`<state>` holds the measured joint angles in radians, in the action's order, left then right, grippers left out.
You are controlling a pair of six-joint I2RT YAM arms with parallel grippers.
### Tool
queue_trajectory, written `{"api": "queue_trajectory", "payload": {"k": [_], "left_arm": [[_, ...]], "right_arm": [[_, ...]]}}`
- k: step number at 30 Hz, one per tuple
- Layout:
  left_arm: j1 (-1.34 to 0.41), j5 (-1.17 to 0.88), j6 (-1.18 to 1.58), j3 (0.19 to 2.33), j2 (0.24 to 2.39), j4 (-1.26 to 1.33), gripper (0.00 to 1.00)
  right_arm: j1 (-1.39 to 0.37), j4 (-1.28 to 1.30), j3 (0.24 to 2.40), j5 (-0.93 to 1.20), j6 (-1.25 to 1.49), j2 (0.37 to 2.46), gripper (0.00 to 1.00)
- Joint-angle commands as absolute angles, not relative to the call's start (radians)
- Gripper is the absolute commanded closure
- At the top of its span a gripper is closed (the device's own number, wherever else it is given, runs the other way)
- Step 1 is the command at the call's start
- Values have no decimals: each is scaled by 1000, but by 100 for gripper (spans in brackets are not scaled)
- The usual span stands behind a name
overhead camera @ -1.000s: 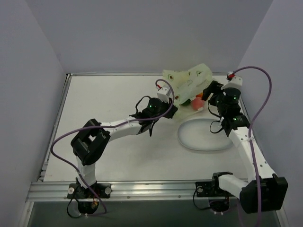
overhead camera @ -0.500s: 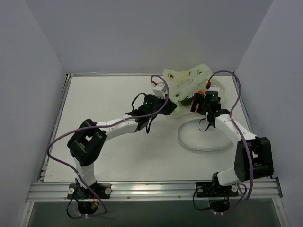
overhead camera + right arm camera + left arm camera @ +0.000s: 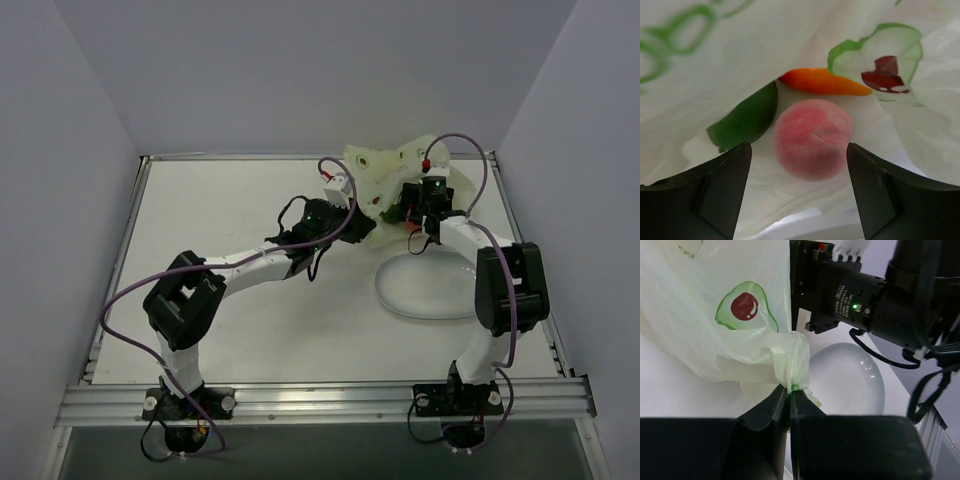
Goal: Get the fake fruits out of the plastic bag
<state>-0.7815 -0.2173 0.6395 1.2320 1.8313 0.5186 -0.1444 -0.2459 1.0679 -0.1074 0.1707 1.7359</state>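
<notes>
The plastic bag (image 3: 385, 165), pale green with avocado prints, lies at the back of the table. My left gripper (image 3: 788, 390) is shut on a bunched edge of the bag (image 3: 740, 315); from above it (image 3: 362, 212) sits at the bag's left side. My right gripper (image 3: 799, 150) is open at the bag's mouth, seen from above at the right side (image 3: 410, 208). Inside the bag (image 3: 730, 45) lie a pink peach (image 3: 812, 137), a green fruit (image 3: 747, 120) and an orange-red oval (image 3: 822, 81). The peach sits just beyond and between the open fingertips, untouched.
An oval pale grey plate (image 3: 400, 298) lies on the table just in front of the bag, under the right arm; it also shows in the left wrist view (image 3: 860, 380). The right arm's black wrist (image 3: 855, 295) is close beside the bag.
The right arm has swung in from the right and pushed its open gripper into the bag's mouth. The left gripper has kept its hold on the bag.
</notes>
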Motion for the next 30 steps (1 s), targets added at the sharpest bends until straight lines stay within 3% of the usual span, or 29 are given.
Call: {"api": "queue_trajectory", "payload": {"k": [1,9,12,15,24,30], "left_arm": [[-772,-238,652,1259,1832,569,98],[-772,-230,657,1241,1827,572,98],[-772,-222,658,1230,1825,572,98],[-770,-215,655,1232,1830,572,98],[-747,-218,664,1304,1881,568,98],[-715,-244,657,1358,1894,572,98]], "right_arm": [[-126,-270,1098,-103,158,1781,27],[-107,-299,1149,-110,175,1851,26],[-106,-285,1161,-107,175,1842,42],[-120,-276,1118,-124,196,1748,69],[-182,-255,827,-58,327,1297,70],[-259,-85,619,-47,484,1031,71]]}}
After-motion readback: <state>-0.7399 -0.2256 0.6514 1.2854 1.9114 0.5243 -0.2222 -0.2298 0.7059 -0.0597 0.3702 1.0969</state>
